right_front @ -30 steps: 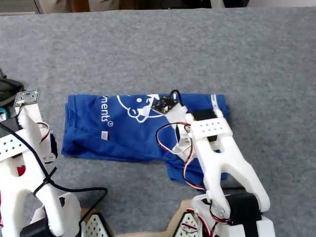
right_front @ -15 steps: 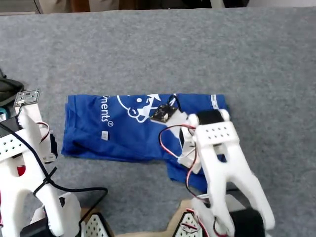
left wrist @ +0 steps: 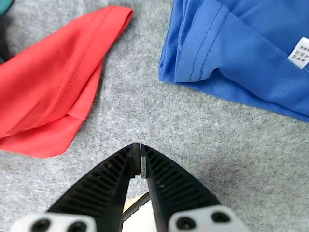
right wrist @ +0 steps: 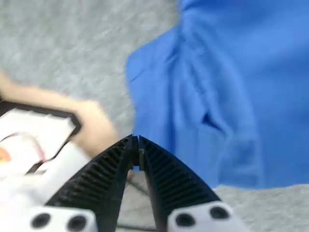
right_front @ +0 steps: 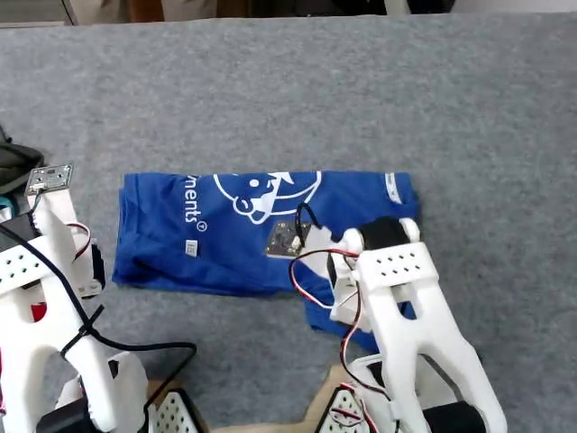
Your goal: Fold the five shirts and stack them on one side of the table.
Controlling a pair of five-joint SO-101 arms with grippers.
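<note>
High view: wide grey table (right_front: 361, 90) surrounds blue shirt (right_front: 225, 239).

Left gripper (left wrist: 140, 162) is closed, left arm (right_front: 41, 271) standing at near left; right gripper (right wrist: 135, 152) is closed, right arm (right_front: 406, 298) angled forward at near right.

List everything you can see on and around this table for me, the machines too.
blue shirt: one, blue with white print, partly folded, mid-table.
red shirt: one, red, on the table beside one end of the blue shirt, not touching it.
table: one, grey carpet-like cover.
dark bundle: one, dark grey, at the table's edge by the left arm; cannot tell what it is.
left arm: one, white, at the near edge.
right arm: one, white, over the blue shirt's near corner.
left gripper: one, black, shut, empty, over bare table between the shirts.
right gripper: one, black, shut, at the blue shirt's edge.
</note>
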